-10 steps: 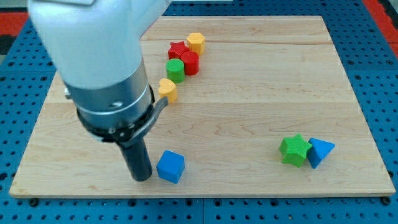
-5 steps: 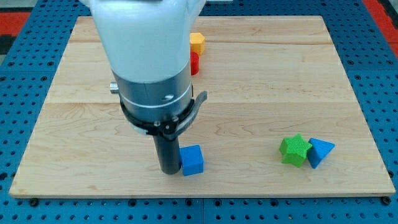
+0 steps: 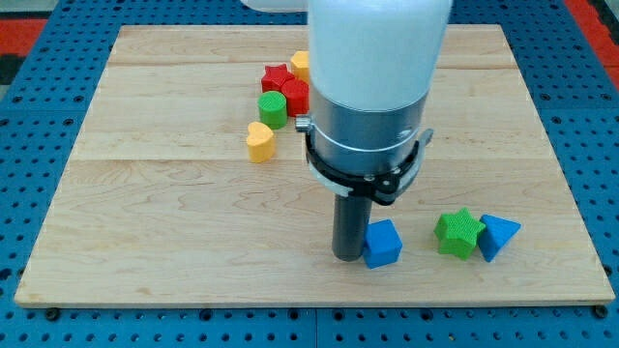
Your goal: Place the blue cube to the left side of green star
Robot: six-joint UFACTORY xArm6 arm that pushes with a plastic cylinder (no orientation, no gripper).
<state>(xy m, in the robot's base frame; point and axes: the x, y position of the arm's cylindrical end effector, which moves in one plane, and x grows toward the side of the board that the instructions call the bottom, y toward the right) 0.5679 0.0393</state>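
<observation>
Landmark: green star [image 3: 457, 233], near the wooden board's [image 3: 145, 242] bottom-right part.

- Blue cube [image 3: 383, 243]: just to the view's left of the green star, a narrow strip of board between them.
- Tip [image 3: 348, 256]: end of the dark rod, pressed against the blue cube's left face, on the far side of the cube from the green star. The rod carries no jaws and grasps nothing.
- Blue triangular block [image 3: 498, 236]: touching the green star on its right.
- Yellow block [image 3: 259, 141], shape not clear: well up and left of the green star.
- Green cylinder [image 3: 273, 109]: further up-left, just above the yellow block.
- Red star [image 3: 277, 77] and red cylinder [image 3: 295, 96]: beside the green cylinder.
- Second yellow block [image 3: 301, 64]: topmost, partly hidden behind the arm.
</observation>
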